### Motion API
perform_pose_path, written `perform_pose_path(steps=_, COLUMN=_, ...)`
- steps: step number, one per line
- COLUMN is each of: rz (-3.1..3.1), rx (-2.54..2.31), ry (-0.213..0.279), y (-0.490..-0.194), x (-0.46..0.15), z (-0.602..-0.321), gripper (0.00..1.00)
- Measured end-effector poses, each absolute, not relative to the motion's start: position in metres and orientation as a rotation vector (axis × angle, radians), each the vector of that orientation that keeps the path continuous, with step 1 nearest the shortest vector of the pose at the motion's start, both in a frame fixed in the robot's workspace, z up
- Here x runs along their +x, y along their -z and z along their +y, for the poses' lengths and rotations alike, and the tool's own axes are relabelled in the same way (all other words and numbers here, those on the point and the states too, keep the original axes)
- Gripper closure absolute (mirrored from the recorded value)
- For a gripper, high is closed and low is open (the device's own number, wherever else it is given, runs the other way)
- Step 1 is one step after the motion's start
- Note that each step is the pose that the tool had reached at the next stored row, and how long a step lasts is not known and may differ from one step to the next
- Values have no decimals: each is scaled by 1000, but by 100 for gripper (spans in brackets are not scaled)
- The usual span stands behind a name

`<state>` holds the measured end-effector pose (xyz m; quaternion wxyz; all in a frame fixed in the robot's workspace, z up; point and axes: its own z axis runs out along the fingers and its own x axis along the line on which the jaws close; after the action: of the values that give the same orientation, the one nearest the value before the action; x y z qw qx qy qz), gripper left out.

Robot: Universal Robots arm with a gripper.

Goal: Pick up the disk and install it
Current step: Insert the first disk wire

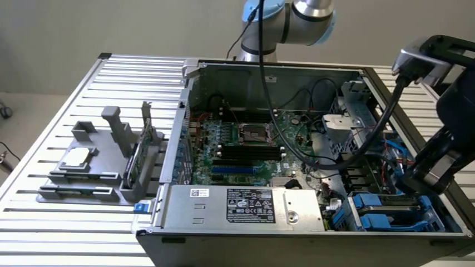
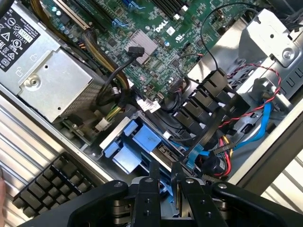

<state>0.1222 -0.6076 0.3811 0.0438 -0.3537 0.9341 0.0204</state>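
1. Disk (image 1: 379, 207), blue-railed, lies in a corner bay of the computer case (image 1: 267, 69), near the power supply (image 1: 252, 206).
2. Arm (image 1: 445, 139) reaches steeply down into that corner.
3. End effector (image 2: 164, 174) hangs just over it; it grips nothing.

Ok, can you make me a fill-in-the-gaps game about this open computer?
The motherboard is ___. The plastic carrier nearest the gripper is ___. The computer case stands on a slatted ___.
Missing words: green, blue, table.
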Motion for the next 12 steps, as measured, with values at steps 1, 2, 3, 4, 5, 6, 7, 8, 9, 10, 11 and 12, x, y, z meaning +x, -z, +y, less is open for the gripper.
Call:
perform_pose_path(steps=1, rz=2856, rx=-1073, ry=-62, y=-381, x=122, z=-608, gripper=75)
perform_pose_path(steps=2, rz=2856, rx=-1064, ry=-62, y=-381, x=122, z=-608, gripper=75)
perform_pose_path(steps=3, rz=2856, rx=-1054, ry=-62, y=-382, x=122, z=-608, gripper=75)
perform_pose_path(steps=4, rz=2855, rx=-1045, ry=-63, y=-382, x=122, z=-608, gripper=75)
perform_pose_path(steps=5, rz=2855, rx=-1035, ry=-65, y=-382, x=122, z=-608, gripper=75)
perform_pose_path(steps=6, rz=2854, rx=-1025, ry=-66, y=-382, x=122, z=-608, gripper=75)
perform_pose_path(steps=7, rz=2854, rx=-1015, ry=-68, y=-382, x=122, z=-608, gripper=75)
perform_pose_path(steps=8, rz=2853, rx=-1004, ry=-70, y=-382, x=122, z=-608, gripper=75)
perform_pose_path(steps=9, rz=2853, rx=-994, ry=-71, y=-382, x=122, z=-608, gripper=75)
perform_pose_path(steps=10, rz=2852, rx=-984, ry=-72, y=-382, x=122, z=-608, gripper=75)
perform_pose_path(steps=11, rz=2851, rx=-973, ry=-74, y=-382, x=122, z=-608, gripper=75)
perform_pose_path(steps=12, rz=2851, rx=-962, ry=-75, y=-382, x=122, z=-608, gripper=75)
